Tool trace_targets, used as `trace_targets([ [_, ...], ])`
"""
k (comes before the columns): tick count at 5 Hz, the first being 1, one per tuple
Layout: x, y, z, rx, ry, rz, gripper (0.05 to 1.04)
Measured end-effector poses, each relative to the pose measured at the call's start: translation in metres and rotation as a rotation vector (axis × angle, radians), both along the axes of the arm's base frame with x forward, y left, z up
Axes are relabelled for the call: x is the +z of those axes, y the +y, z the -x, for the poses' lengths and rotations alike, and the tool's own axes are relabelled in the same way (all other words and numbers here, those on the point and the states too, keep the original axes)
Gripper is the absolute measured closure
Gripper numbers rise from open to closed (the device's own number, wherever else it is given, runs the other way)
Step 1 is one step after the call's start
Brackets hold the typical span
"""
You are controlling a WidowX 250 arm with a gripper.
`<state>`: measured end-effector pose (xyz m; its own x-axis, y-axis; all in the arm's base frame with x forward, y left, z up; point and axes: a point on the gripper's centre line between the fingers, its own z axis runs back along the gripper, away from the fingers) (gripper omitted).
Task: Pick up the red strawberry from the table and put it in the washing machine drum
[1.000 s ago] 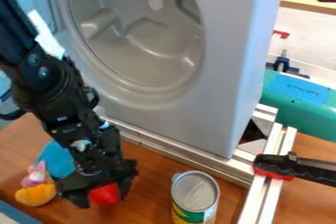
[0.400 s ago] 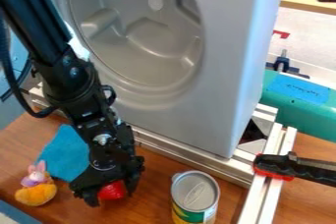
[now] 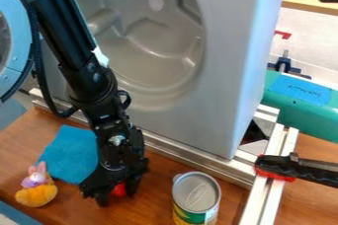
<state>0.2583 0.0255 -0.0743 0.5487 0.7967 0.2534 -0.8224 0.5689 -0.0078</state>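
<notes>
a black, jointed robot arm (image 3: 86, 76) of hard, smooth parts slants down from the upper left over a counter (image 3: 159, 197) with a brown wood-grain surface. at its lower end, the black pincer (image 3: 115, 199) is partly closed, its two fingers on either side of a small, rounded red object (image 3: 119, 190), which it grasps; whether the object also touches the counter cannot be told. just beside it on the left, a flat turquoise cloth (image 3: 71, 154) lies on the counter, partly behind the arm. in front of the cloth sits a small toy (image 3: 36, 193) with a rounded orange base and a pink, rabbit-like figure on top. to the right of the pincer stands an upright metal can (image 3: 196, 197) with a ridged round lid and a green and yellow label. behind rises a smooth grey appliance-like panel (image 3: 214, 88) with a big, round, molded hollow, above silvery metal rails (image 3: 178, 154). at the right, a black and red clamp (image 3: 280, 167) crosses the rails, and blue tape (image 3: 300, 89) with dark handwriting sticks to a green surface (image 3: 310, 118).
</notes>
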Motion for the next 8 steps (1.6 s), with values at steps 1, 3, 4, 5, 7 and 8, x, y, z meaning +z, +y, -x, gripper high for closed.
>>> trace_targets([
  [1, 0.000, 0.001, -0.001, 0.017, 0.000, -0.009, 0.446],
  [3, 0.002, 0.001, 0.005, 0.014, 0.006, -0.009, 0.506],
  [4, 0.006, 0.003, 0.011, -0.001, 0.012, -0.023, 0.506],
  [5, 0.030, 0.006, 0.013, -0.001, -0.040, -0.039, 0.506],
  [7, 0.099, 0.008, 0.003, -0.156, -0.201, -0.084, 0.506],
  [8, 0.125, 0.024, -0.030, -0.267, -0.245, -0.062, 0.506],
])
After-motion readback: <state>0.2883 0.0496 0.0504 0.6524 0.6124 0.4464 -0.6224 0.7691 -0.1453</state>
